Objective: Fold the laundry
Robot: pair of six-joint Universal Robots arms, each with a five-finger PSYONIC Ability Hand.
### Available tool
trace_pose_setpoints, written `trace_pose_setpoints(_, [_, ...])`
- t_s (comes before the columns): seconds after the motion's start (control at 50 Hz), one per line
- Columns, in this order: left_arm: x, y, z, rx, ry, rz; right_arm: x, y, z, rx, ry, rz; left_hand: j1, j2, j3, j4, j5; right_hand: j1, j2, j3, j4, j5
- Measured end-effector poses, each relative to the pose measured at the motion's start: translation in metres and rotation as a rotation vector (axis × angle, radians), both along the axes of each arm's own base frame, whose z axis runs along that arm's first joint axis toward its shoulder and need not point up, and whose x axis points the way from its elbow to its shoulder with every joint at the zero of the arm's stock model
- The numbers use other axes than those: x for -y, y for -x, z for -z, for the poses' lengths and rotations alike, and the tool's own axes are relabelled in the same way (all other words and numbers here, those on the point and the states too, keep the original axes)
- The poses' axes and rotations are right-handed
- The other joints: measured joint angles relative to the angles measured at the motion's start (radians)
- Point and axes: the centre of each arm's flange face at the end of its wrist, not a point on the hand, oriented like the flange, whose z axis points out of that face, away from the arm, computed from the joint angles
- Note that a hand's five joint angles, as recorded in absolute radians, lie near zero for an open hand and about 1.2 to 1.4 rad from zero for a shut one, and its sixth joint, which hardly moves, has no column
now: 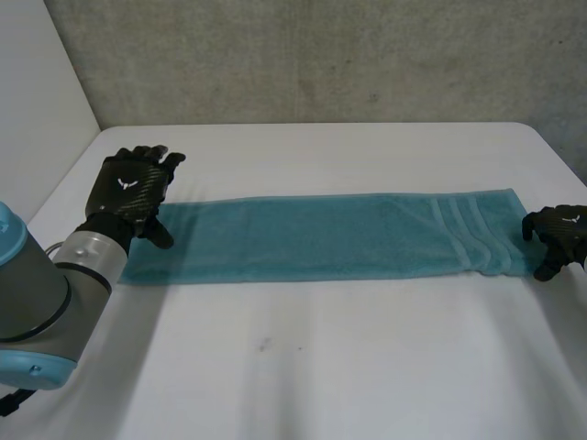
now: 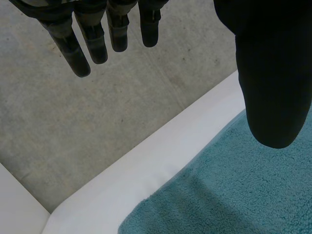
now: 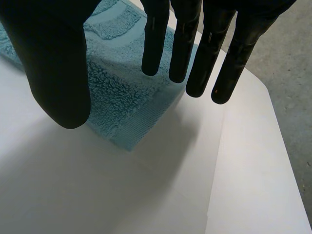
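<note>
teal towel [image 1: 330,235] lengthwise, left to right

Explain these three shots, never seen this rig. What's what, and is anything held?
It is a two-armed robot at a white table, each arm ending in a black fingered hand. The wide picture comes from a camera behind the arms, looking down. The other two come from cameras on the wrists, looking along each palm. A long teal terry towel lies flat across the table. The left hand is at one end, the right hand at the other, above a corner. The left hand is open, the right hand's fingers partly curled; nothing is held.
</note>
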Motion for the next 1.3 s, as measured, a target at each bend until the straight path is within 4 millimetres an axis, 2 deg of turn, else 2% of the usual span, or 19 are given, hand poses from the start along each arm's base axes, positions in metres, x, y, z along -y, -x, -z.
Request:
trace_pose_setpoints(0.28, [-0.002,0.001,0.004,0.004,-0.013,0.005,0.007,0.001,0.01,-0.002,0.002,0.0,0.0,0.0,0.0,0.0,0.0,0.151,0.176,0.173,0.173,0.159])
trace_pose_setpoints(0.3, [-0.002,0.001,0.004,0.004,-0.014,0.005,0.009,0.002,0.012,-0.002,0.001,0.001,0.0,0.0,0.0,0.0,0.0,0.395,0.488,0.481,0.475,0.458])
trace_pose_setpoints(0.38, [-0.003,0.001,0.005,0.005,-0.017,0.006,0.013,0.005,0.012,-0.004,0.01,0.015,0.0,0.0,0.0,0.0,0.0,0.445,0.579,0.571,0.585,0.555])
trace_pose_setpoints(0.58, [-0.004,0.001,0.005,0.005,-0.017,0.008,0.035,0.049,-0.003,-0.082,0.084,0.225,0.0,0.0,0.0,0.0,0.0,0.445,0.579,0.574,0.589,0.555])
trace_pose_setpoints(0.66, [-0.005,0.001,0.004,0.004,-0.015,0.007,0.047,0.089,-0.021,-0.206,0.135,0.414,0.0,0.0,0.0,0.0,0.0,0.445,0.579,0.574,0.589,0.555])
trace_pose_setpoints(0.78, [-0.004,0.0,0.003,0.004,-0.014,0.005,0.054,0.094,-0.041,-0.294,0.194,0.451,0.0,0.0,0.0,0.0,0.0,0.445,0.579,0.574,0.589,0.564])
trace_pose_setpoints(0.88, [-0.004,0.0,0.003,0.004,-0.013,0.003,0.056,0.035,-0.072,-0.264,0.312,0.317,0.0,0.0,0.0,0.0,0.0,0.445,0.579,0.581,0.589,0.568])
trace_pose_setpoints(0.9, [-0.004,0.0,0.003,0.003,-0.012,0.002,0.053,-0.001,-0.085,-0.229,0.365,0.229,0.0,0.0,0.0,0.0,0.0,0.445,0.579,0.583,0.589,0.571])
trace_pose_setpoints(0.92, [-0.004,0.0,0.003,0.003,-0.012,0.002,0.053,-0.001,-0.085,-0.229,0.365,0.229,0.0,0.0,0.0,0.0,0.0,0.445,0.579,0.583,0.589,0.571])
trace_pose_setpoints(0.94, [-0.004,0.0,0.002,0.003,-0.011,0.001,0.043,-0.052,-0.097,-0.182,0.424,0.104,0.0,0.0,0.0,0.0,0.0,0.445,0.579,0.583,0.589,0.574])
trace_pose_setpoints(1.0, [-0.004,0.0,0.002,0.002,-0.009,0.0,0.027,-0.104,-0.109,-0.132,0.481,-0.028,0.0,0.0,0.0,0.0,0.0,0.445,0.579,0.583,0.589,0.574])
trace_pose_setpoints(1.04, [-0.003,-0.001,0.002,0.001,-0.008,-0.005,0.001,-0.165,-0.118,-0.074,0.537,-0.19,0.0,0.0,0.0,0.0,0.0,0.445,0.579,0.586,0.589,0.574])
trace_pose_setpoints(1.06, [-0.003,-0.002,0.002,0.001,-0.007,-0.007,-0.006,-0.178,-0.119,-0.063,0.547,-0.224,0.0,0.0,0.0,0.0,0.0,0.445,0.579,0.587,0.59,0.574])
trace_pose_setpoints(1.1, [-0.002,-0.003,0.001,0.001,-0.006,-0.015,-0.033,-0.225,-0.118,-0.019,0.575,-0.357,0.0,0.0,0.0,0.0,0.0,0.445,0.579,0.588,0.59,0.574])
trace_pose_setpoints(1.12, [-0.002,-0.003,0.001,0.001,-0.006,-0.015,-0.033,-0.225,-0.118,-0.019,0.575,-0.357,0.0,0.0,0.0,0.0,0.0,0.445,0.579,0.588,0.59,0.574])
trace_pose_setpoints(1.14, [-0.001,-0.003,0.001,0.001,-0.006,-0.02,-0.052,-0.254,-0.115,0.008,0.586,-0.444,0.0,0.0,0.0,0.0,0.0,0.445,0.579,0.588,0.591,0.574])
trace_pose_setpoints(1.16, [-0.001,-0.003,0.001,0.001,-0.006,-0.02,-0.052,-0.254,-0.115,0.008,0.586,-0.444,0.0,0.0,0.0,0.0,0.0,0.445,0.579,0.588,0.591,0.574])
trace_pose_setpoints(1.18, [-0.001,-0.004,0.001,0.001,-0.004,-0.025,-0.083,-0.294,-0.102,0.042,0.584,-0.568,0.0,0.0,0.0,0.0,0.0,0.445,0.579,0.588,0.591,0.574])
trace_pose_setpoints(1.3, [0.0,-0.005,0.0,0.001,-0.002,-0.032,-0.139,-0.349,-0.061,0.074,0.53,-0.766,0.0,0.0,0.0,0.0,0.0,0.445,0.579,0.588,0.591,0.574])
